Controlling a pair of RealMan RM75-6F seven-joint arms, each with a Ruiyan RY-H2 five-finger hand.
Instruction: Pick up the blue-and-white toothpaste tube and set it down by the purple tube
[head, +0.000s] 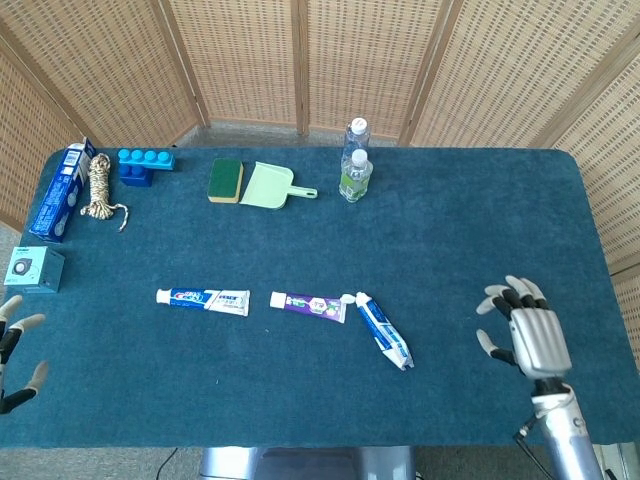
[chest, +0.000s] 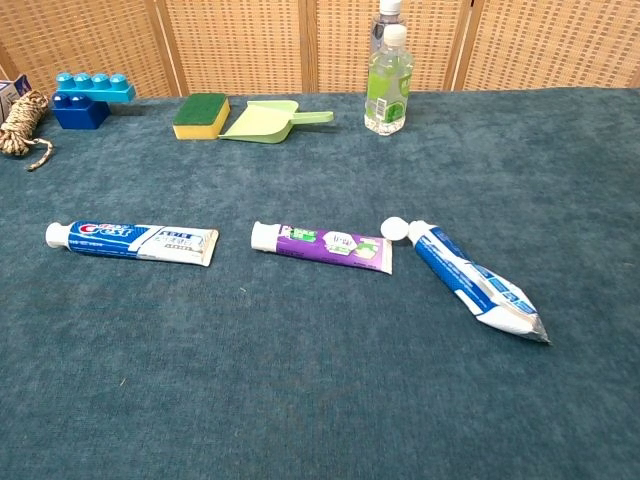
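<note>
Head view: blue-white tube (head: 384, 334) laid by purple tube (head: 309, 303), caps near. Right hand (head: 527, 336) empty, fingers spread, well apart; left hand (head: 12, 350) empty at table (head: 480, 220) edge.
Chest view: hands unseen. Risk judged small: tube could be nudged if re-approached.

Dark teal carpeted table (head: 300, 400), woven wicker folding screen (head: 300, 60) with wooden frames behind, even light

Three toothpaste tubes (chest: 132, 241) (chest: 322, 246) (chest: 473, 281); two bottles (chest: 388, 85) (head: 356, 132); one sponge (chest: 200, 115), dustpan (chest: 268, 119), toy brick (chest: 86, 98), rope coil (chest: 22, 127).
</note>
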